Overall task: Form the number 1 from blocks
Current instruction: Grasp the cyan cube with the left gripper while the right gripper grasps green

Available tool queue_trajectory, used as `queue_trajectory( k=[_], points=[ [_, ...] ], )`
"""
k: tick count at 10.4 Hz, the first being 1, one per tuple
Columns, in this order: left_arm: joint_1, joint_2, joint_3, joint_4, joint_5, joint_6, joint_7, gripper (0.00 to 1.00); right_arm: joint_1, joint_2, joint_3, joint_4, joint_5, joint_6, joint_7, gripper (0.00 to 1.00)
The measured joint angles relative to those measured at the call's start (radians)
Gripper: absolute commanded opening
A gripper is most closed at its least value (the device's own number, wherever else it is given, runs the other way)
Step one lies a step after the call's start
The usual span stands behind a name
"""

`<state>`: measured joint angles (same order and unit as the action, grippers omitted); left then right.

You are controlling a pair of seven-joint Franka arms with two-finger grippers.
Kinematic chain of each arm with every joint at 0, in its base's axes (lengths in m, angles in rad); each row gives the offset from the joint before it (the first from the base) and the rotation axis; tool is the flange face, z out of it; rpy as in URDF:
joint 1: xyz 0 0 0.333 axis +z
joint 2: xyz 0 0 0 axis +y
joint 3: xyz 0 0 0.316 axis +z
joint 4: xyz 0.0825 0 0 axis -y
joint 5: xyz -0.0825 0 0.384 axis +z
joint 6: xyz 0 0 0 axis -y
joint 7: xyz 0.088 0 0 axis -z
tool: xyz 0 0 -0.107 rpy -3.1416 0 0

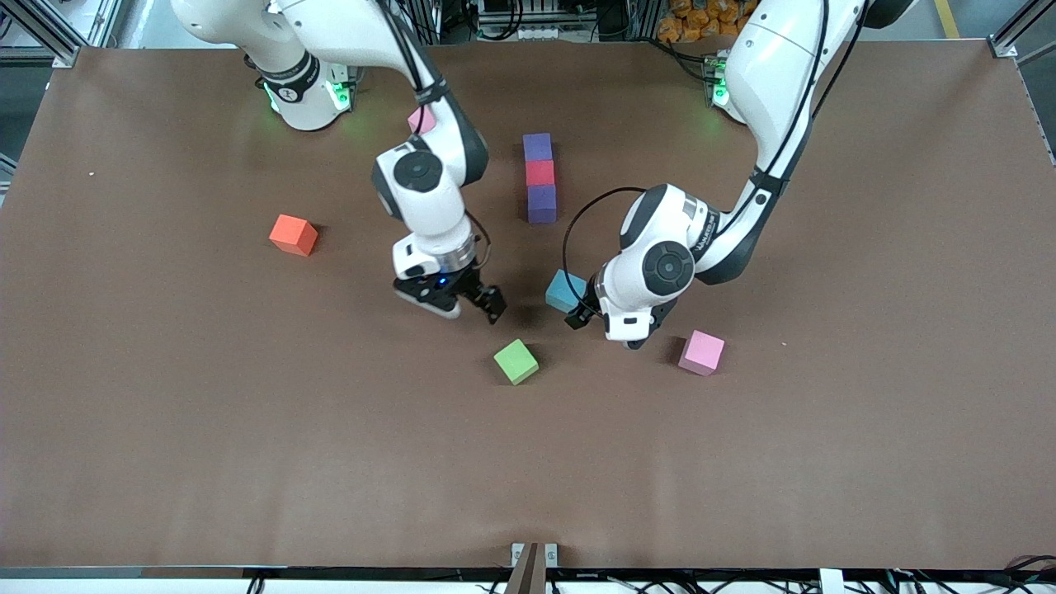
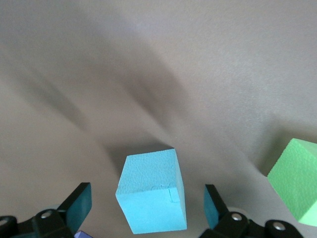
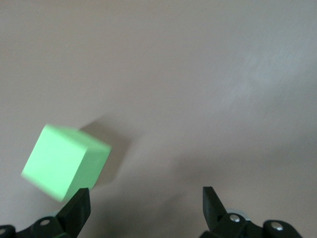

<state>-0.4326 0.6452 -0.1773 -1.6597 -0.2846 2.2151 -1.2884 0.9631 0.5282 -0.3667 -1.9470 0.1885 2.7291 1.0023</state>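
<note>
While left gripper point(image 2: 146, 208) straddles blue cube point(image 2: 152, 198) released, right gripper point(image 3: 146, 208) spread — green cube point(image 3: 64, 161) beside.

Three foam cubes stand in a touching straight column near the table's middle: a purple block point(image 1: 537, 147) farthest from the front camera, a red block point(image 1: 539, 172) next, and a second purple block point(image 1: 542, 204) nearest. The light blue block point(image 1: 565, 289) point(image 2: 152, 191) lies apart, nearer the camera, turned slightly askew. The green block point(image 1: 516, 361) point(image 2: 296, 177) point(image 3: 66, 162) rests nearer still, rotated diagonally, separate from the blue one.
</note>
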Motion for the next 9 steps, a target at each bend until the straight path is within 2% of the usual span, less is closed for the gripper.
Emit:
queue_trajectory(
  k=[3, 7, 9],
  points=[
    [-0.012, 0.036, -0.002, 0.003, -0.035, 0.0, -0.036, 1.0, -0.016, 0.017, 0.006, 0.014, -0.008, 0.01, -0.047, 1.0],
    [-0.025, 0.048, -0.013, 0.004, -0.036, 0.0, -0.09, 1.0, -0.022, 0.137, 0.007, 0.197, -0.007, 0.016, -0.029, 1.0],
    [-0.036, 0.067, -0.016, 0.004, -0.036, 0.0, -0.092, 1.0, -0.033, 0.166, 0.008, 0.252, -0.01, 0.016, -0.088, 1.0]
  ],
)
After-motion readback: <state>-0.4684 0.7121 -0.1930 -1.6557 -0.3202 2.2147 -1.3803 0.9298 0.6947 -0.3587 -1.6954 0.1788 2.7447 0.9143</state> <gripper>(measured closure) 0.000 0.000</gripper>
